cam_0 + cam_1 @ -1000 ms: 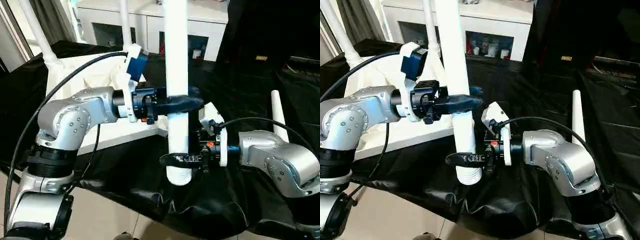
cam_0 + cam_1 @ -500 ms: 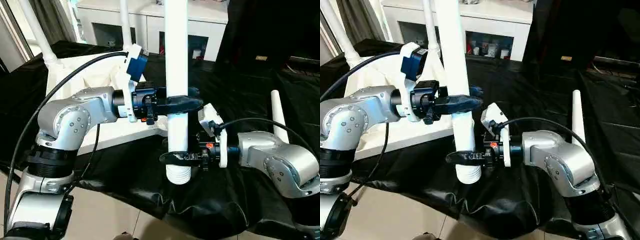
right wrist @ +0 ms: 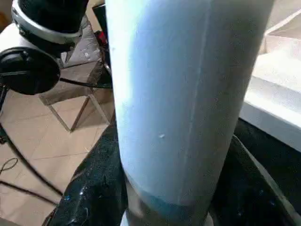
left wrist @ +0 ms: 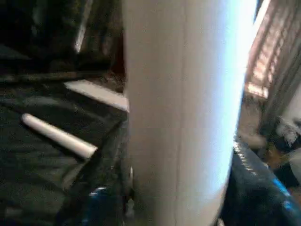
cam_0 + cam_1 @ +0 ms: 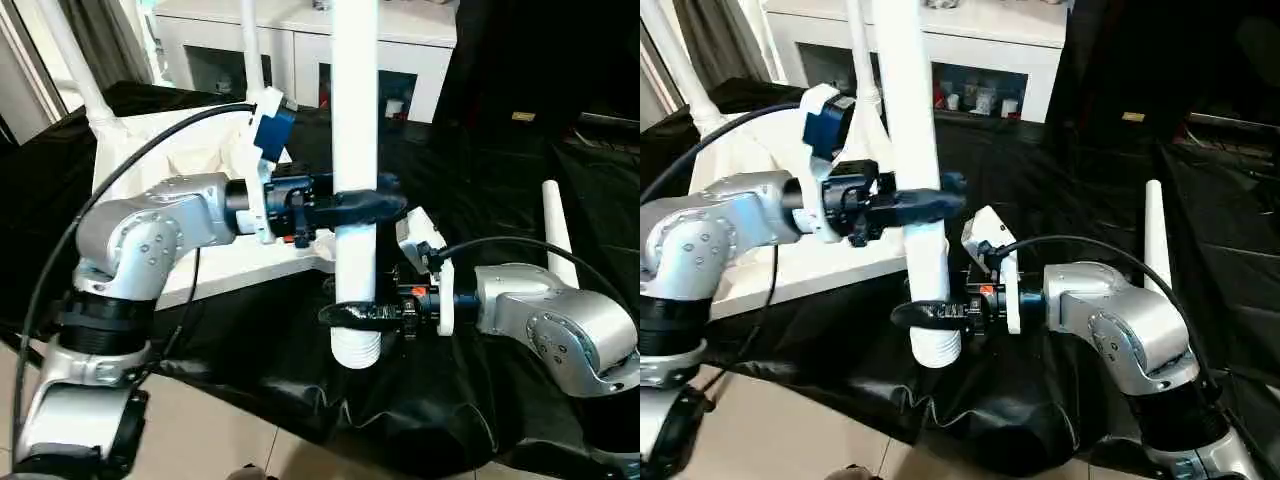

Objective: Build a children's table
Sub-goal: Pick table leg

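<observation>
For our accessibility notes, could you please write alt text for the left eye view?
Both grippers clasp one upright white table leg: the left gripper at mid-height, the right gripper just above its ribbed lower end. Behind the left arm the white tabletop lies on the black-draped work table with legs already standing in it; another loose leg lies at right.

Black-draped work table (image 5: 470,150), white tabletop (image 5: 200,150) apparently resting on it, 1 loose leg (image 5: 1156,235) alongside
</observation>
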### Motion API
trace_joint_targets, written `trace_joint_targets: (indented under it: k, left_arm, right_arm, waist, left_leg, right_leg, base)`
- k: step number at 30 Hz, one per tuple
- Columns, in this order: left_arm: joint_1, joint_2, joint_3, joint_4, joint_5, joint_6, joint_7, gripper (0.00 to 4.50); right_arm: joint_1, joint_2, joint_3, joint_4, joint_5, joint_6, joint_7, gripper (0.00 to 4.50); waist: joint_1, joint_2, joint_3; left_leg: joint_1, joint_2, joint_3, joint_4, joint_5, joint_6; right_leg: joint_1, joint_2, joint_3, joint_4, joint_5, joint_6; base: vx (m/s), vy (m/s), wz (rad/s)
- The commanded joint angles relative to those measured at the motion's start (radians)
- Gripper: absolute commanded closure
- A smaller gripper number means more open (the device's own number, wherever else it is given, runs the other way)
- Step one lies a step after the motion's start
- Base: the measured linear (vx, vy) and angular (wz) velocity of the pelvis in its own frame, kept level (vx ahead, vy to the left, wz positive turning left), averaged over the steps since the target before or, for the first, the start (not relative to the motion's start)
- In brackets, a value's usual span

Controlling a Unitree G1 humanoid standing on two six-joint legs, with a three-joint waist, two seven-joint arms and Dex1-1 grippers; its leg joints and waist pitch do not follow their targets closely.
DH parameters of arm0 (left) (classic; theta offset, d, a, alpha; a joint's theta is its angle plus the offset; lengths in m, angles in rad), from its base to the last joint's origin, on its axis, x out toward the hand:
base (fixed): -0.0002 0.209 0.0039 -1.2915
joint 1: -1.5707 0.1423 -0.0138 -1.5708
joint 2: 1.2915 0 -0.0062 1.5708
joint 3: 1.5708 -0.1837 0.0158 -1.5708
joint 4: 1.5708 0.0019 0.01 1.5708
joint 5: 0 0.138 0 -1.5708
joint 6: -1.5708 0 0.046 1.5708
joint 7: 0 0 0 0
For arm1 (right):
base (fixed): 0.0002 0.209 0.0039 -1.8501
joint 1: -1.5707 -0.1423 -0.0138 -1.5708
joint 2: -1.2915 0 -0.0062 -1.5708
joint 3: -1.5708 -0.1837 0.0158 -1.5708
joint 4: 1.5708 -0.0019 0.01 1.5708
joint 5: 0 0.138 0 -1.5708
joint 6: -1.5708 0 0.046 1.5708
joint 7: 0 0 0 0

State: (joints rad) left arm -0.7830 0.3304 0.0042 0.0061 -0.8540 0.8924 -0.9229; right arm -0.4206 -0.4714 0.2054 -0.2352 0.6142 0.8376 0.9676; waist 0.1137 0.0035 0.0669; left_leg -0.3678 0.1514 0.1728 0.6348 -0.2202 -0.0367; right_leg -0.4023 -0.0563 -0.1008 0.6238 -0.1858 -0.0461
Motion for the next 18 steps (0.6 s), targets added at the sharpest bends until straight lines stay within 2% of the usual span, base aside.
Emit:
trace_joint_targets:
  k: [1,2,4,5,6,7,9,10,12,13,14,15,16,18]
  left_arm:
    - [-0.032,-0.012,0.053,0.009,-0.045,0.014,0.035,1.64]
    - [-0.038,-0.025,0.079,0.022,-0.064,0.016,0.057,1.55]
    - [-0.041,-0.031,0.090,0.030,-0.068,0.015,0.069,1.45]
    - [-0.035,-0.051,0.107,0.031,-0.060,-0.037,0.078,1.33]
    - [-0.034,-0.054,0.111,0.031,-0.061,-0.043,0.081,1.33]
    - [-0.031,-0.067,0.123,0.031,-0.066,-0.061,0.088,1.10]
    - [-0.018,-0.138,0.185,0.025,-0.088,-0.139,0.144,1.06]
    - [-0.018,-0.139,0.185,0.025,-0.088,-0.140,0.145,0.99]
    - [-0.020,-0.225,0.279,0.039,-0.183,-0.187,0.227,0.76]
    - [-0.022,-0.276,0.346,0.049,-0.274,-0.205,0.275,0.71]
    - [-0.018,-0.297,0.374,0.048,-0.329,-0.209,0.288,0.71]
    - [-0.012,-0.316,0.396,0.046,-0.377,-0.214,0.302,0.71]
    - [-0.010,-0.320,0.400,0.045,-0.386,-0.216,0.304,0.71]
    - [0.015,-0.364,0.434,0.022,-0.480,-0.233,0.321,0.71]
  right_arm:
    - [0.004,0.002,-0.005,-0.017,-0.002,-0.007,-0.007,2.64]
    - [0.006,0.005,-0.009,-0.019,-0.001,-0.009,-0.012,2.64]
    - [0.006,0.007,-0.011,-0.020,0.000,-0.009,-0.015,2.64]
    - [0.006,0.014,-0.020,-0.019,0.005,-0.013,-0.023,2.64]
    - [0.007,0.015,-0.021,-0.019,0.006,-0.013,-0.024,2.64]
    - [0.007,0.017,-0.024,-0.020,0.007,-0.014,-0.027,2.64]
    - [0.011,0.028,-0.039,-0.022,0.016,-0.015,-0.045,2.64]
    - [0.011,0.029,-0.039,-0.022,0.016,-0.015,-0.045,2.64]
    - [0.015,0.042,-0.056,-0.022,0.027,-0.015,-0.058,2.64]
    - [0.016,0.052,-0.068,-0.021,0.034,-0.016,-0.068,2.64]
    - [0.017,0.059,-0.076,-0.021,0.039,-0.016,-0.075,2.64]
    - [0.018,0.067,-0.084,-0.020,0.045,-0.017,-0.083,2.64]
    - [0.018,0.069,-0.086,-0.020,0.046,-0.017,-0.084,2.64]
    - [0.017,0.093,-0.108,-0.015,0.060,-0.022,-0.109,2.64]
  waist:
    - [0.005,0.012,-0.080]
    - [0.004,0.009,-0.080]
    - [0.005,0.010,-0.079]
    - [0.006,0.010,-0.079]
    - [0.006,0.014,-0.079]
    - [0.006,0.012,-0.079]
    - [0.007,0.011,-0.080]
    - [0.007,0.011,-0.080]
    - [0.010,0.009,-0.083]
    - [0.011,0.008,-0.083]
    - [0.014,0.007,-0.084]
    - [0.013,0.005,-0.083]
    - [0.013,0.006,-0.082]
    - [0.014,0.007,-0.080]
  left_leg:
    - [0.003,0.077,-0.037,-0.072,-0.055,0.016]
    - [0.002,0.077,-0.037,-0.071,-0.051,0.019]
    - [0.001,0.076,-0.036,-0.070,-0.052,0.021]
    - [0.000,0.075,-0.037,-0.071,-0.047,0.028]
    - [0.001,0.075,-0.036,-0.071,-0.049,0.027]
    - [0.001,0.075,-0.036,-0.070,-0.050,0.028]
    - [0.000,0.077,-0.038,-0.071,-0.054,0.026]
    - [0.000,0.077,-0.037,-0.071,-0.053,0.026]
    - [-0.003,0.077,-0.036,-0.067,-0.051,0.025]
    - [-0.006,0.076,-0.035,-0.065,-0.050,0.030]
    - [-0.005,0.075,-0.036,-0.066,-0.052,0.034]
    - [-0.008,0.074,-0.037,-0.067,-0.049,0.037]
    - [-0.007,0.074,-0.037,-0.068,-0.050,0.038]
    - [-0.005,0.072,-0.034,-0.068,-0.049,0.045]
  right_leg:
    - [0.071,-0.108,0.072,-0.079,-0.201,-0.158]
    - [0.072,-0.107,0.072,-0.079,-0.191,-0.160]
    - [0.072,-0.108,0.071,-0.079,-0.193,-0.160]
    - [0.072,-0.107,0.072,-0.082,-0.212,-0.147]
    - [0.071,-0.107,0.071,-0.083,-0.218,-0.145]
    - [0.071,-0.107,0.071,-0.086,-0.223,-0.142]
    - [0.072,-0.107,0.070,-0.086,-0.231,-0.134]
    - [0.073,-0.107,0.070,-0.085,-0.226,-0.136]
    - [0.077,-0.111,0.070,-0.083,-0.200,-0.159]
    - [0.077,-0.111,0.069,-0.083,-0.187,-0.171]
    - [0.077,-0.111,0.068,-0.084,-0.192,-0.173]
    - [0.077,-0.109,0.067,-0.084,-0.193,-0.168]
    - [0.076,-0.107,0.066,-0.084,-0.200,-0.163]
    - [0.073,-0.108,0.065,-0.090,-0.240,-0.140]
  base:
    - [0.000,0.000,0.00]
    - [0.000,0.000,0.00]
    - [0.000,0.000,0.00]
    - [0.000,0.000,0.00]
    - [0.000,0.000,0.00]
    - [0.000,0.000,0.00]
    - [0.000,0.000,0.00]
    - [0.000,0.000,0.00]
    - [0.000,0.000,0.00]
    - [0.000,0.000,0.00]
    - [0.000,0.000,0.00]
    - [0.000,0.000,0.00]
    - [0.000,0.000,0.00]
    - [0.000,0.000,0.00]
